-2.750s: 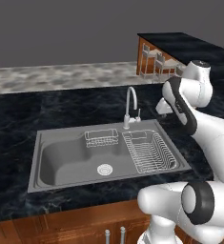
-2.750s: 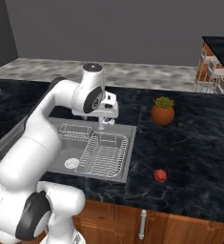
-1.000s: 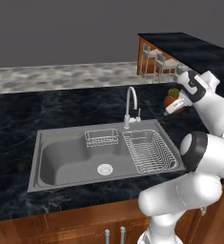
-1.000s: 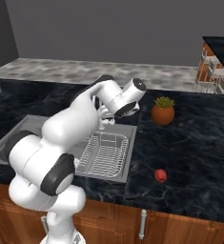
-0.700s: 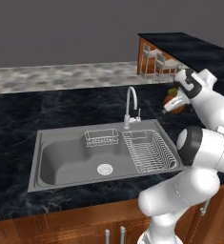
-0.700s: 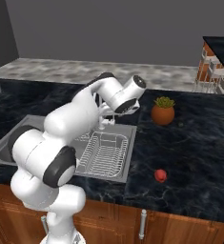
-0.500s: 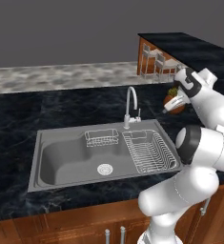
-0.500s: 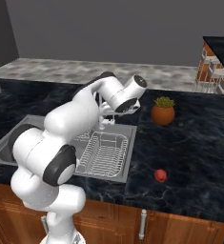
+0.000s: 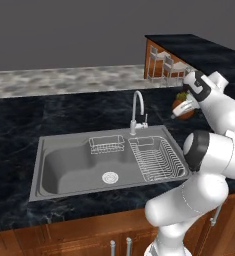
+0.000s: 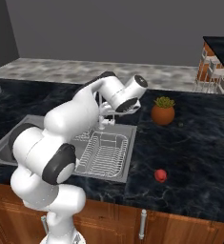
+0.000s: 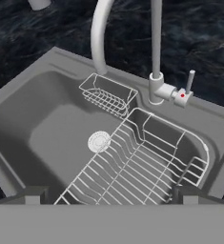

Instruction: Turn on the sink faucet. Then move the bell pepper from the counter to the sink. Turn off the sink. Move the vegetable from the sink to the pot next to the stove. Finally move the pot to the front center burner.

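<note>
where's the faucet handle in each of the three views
Left base view: the faucet handle stands just right of the spout's base, behind the sink.
Right base view: I cannot make it out; the arm crosses the faucet there.
Hand view: upper right, a short lever with a red dot below it.
Shared landmark: the wire dish rack.

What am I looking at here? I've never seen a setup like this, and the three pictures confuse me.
It is a simulated kitchen with one white robot arm. Two pictures come from cameras behind the arm, to its left and right. The third comes from a camera on its hand, looking down at the sink. The gripper at the arm's end is open and holds nothing. In the sink sit a dish rack and a small wire basket, and the faucet stands behind them. On the dark counter are a red bell pepper and a potted plant.
</note>
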### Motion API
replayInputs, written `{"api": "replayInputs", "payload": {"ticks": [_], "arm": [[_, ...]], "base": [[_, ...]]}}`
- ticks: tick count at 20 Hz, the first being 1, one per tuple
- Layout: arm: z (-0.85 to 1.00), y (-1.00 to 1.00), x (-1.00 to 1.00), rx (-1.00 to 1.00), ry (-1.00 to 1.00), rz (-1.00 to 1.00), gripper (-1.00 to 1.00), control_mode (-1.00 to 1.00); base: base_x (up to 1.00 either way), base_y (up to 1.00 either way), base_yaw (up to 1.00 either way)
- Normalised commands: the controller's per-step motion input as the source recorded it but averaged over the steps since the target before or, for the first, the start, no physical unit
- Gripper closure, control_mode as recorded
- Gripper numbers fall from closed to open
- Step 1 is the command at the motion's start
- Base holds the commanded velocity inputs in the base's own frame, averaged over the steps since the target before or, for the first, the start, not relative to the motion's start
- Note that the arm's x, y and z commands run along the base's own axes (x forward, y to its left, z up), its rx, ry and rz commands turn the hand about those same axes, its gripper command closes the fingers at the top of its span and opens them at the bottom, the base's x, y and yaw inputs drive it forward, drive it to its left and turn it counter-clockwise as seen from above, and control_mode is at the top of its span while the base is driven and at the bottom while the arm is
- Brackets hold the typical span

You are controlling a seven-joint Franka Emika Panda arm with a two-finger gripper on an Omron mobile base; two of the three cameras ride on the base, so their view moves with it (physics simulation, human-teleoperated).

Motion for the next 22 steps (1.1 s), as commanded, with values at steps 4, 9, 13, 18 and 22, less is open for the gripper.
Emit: {"api": "replayInputs", "payload": {"ticks": [4, 9, 13, 18, 22], "arm": [[-0.10, -0.11, 0.00, 0.00, -0.01, 0.00, -1.00, -1.00], [-0.07, -0.06, 0.00, 0.00, 0.00, 0.00, -1.00, -1.00], [-0.03, -0.03, 0.00, 0.00, 0.00, 0.00, -1.00, -1.00], [-0.11, -0.05, 0.00, 0.00, -0.03, 0.00, -1.00, -1.00], [-0.18, -0.10, 0.00, 0.00, -0.03, 0.00, -1.00, -1.00]], "base": [[0.00, 0.00, 0.00], [0.00, 0.00, 0.00], [0.00, 0.00, 0.00], [0.00, 0.00, 0.00], [0.00, 0.00, 0.00]]}}
